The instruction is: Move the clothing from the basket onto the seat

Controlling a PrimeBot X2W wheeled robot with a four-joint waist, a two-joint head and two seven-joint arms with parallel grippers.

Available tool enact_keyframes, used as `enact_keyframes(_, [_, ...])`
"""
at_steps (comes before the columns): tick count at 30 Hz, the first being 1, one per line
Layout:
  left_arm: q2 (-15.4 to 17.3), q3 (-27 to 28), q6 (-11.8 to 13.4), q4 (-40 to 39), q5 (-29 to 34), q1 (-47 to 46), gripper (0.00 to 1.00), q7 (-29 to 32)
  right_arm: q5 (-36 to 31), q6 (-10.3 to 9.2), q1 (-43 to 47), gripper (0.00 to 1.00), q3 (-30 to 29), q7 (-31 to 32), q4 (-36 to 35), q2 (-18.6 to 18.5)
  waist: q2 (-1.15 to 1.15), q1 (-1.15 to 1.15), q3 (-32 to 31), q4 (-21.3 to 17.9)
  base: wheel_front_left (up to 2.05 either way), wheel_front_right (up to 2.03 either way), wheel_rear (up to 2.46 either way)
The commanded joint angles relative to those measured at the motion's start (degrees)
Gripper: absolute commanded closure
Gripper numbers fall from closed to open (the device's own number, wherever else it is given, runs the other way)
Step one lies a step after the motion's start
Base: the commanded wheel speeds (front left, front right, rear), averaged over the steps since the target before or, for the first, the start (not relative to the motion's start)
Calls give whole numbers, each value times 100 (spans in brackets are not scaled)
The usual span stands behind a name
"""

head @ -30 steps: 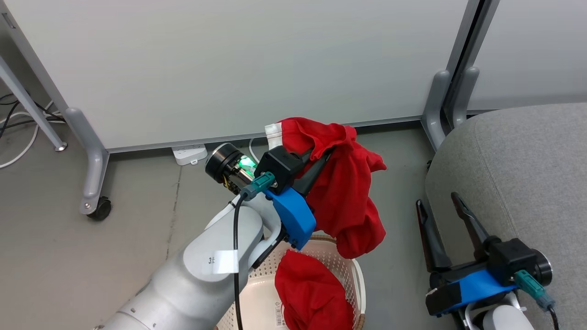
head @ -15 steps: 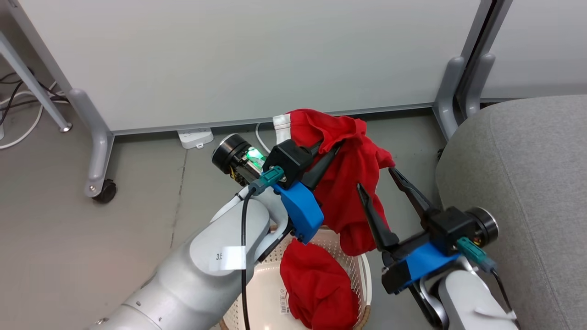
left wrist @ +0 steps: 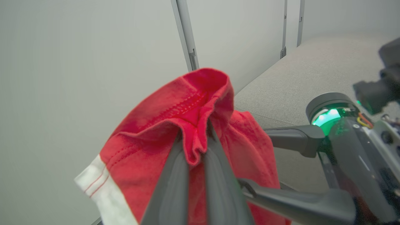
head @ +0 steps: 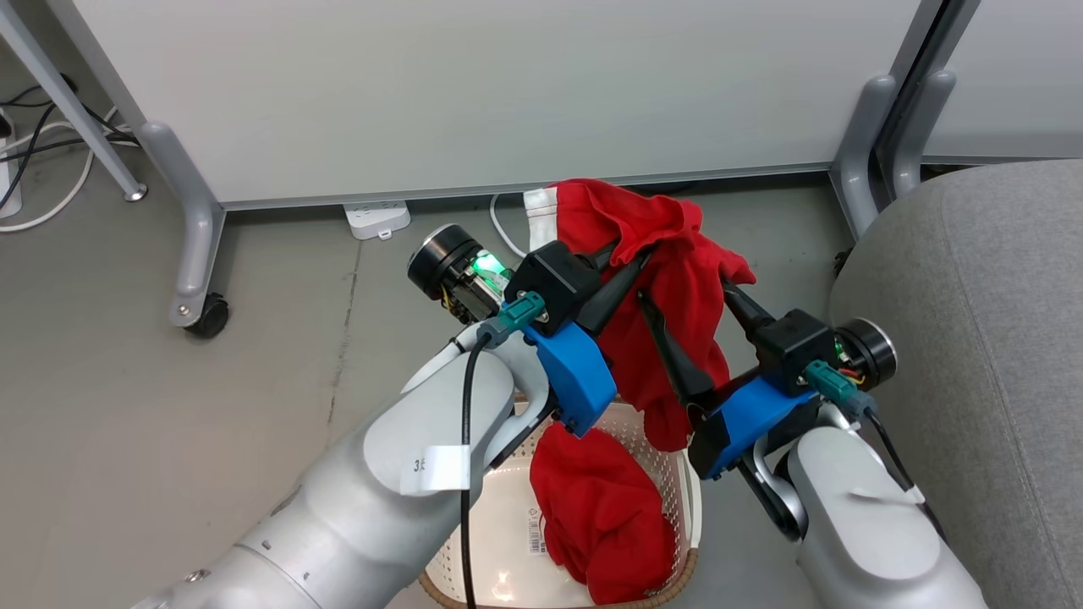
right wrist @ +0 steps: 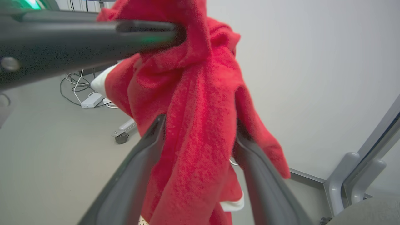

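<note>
One big grey seat takes up the right side of the head view, with the white basket on the floor to its left and a crumpled red garment lying inside it. Above the basket a second red garment hangs in the air, clear of the seat, its bunched top edge pinched between the pressed-together fingers of the left gripper. Spread wide, the right gripper has that hanging cloth between its two fingers.

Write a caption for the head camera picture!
Above the basket, the left fingers pinch a red garment while the open right fingers straddle it.
</note>
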Motion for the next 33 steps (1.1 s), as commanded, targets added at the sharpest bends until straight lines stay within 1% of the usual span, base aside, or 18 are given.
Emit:
enact_keyframes(1, [-10,-17,-41,-18,15,-84,100,-29,22,1,-178,0,-15,-20,102,6,0,0,30,24,0,0,0])
enact_keyframes(4, [-22,-24,-44,-24,19,-96,100,-29,36,1,-290,0,-39,-20,233,16,0,0,47,38,0,0,0])
enact_keyframes(5, [-25,-25,-44,-22,19,-99,100,-29,45,1,-323,39,-41,-20,266,19,0,0,49,41,0,0,0])
enact_keyframes(6, [-28,-26,-45,-21,18,-103,100,-29,91,1,-339,100,-48,-20,303,22,0,0,52,46,0,0,0])
enact_keyframes(33, [-46,-8,-34,24,48,-9,100,-29,275,1,-304,100,82,-20,325,36,0,0,-21,-22,0,0,0])
